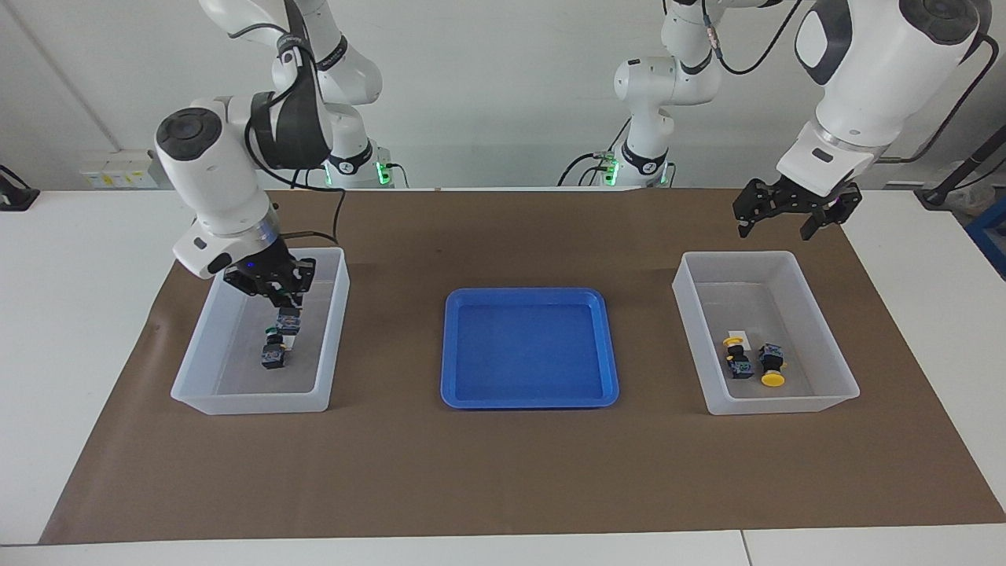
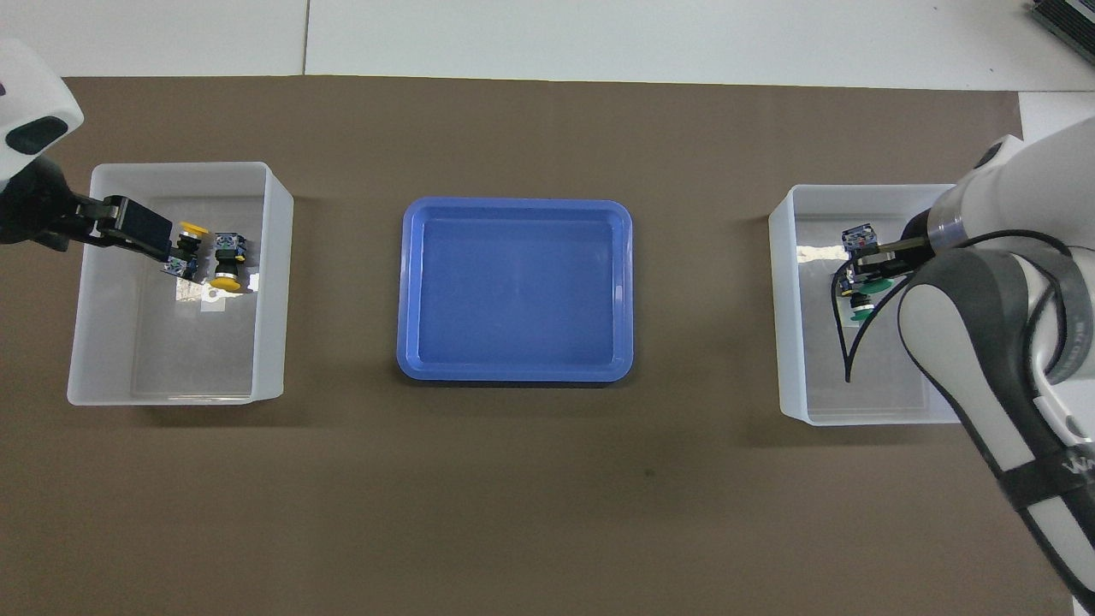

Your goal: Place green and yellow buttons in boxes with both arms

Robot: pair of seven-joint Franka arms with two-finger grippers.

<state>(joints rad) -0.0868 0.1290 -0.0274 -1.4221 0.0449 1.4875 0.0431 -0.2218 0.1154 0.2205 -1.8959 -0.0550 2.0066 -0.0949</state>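
Green button [image 1: 288, 321] clamped between fingertips of right gripper [image 1: 283, 306], hanging above box [image 1: 338, 330] at right arm's end of table, above second green button [image 1: 273, 354] resting on that box's floor beside white sticker. Held button's black body also visible from overhead [image 2: 858, 237], green caps partly hidden under the arm. Left gripper [image 1: 786, 224] raised in air over other box [image 1: 841, 369], fingers spread wide, holding nothing. Two yellow buttons [image 1: 732, 358] [image 1: 772, 365] lying side by side on that box's floor. Blue tray [image 1: 448, 354] between boxes.
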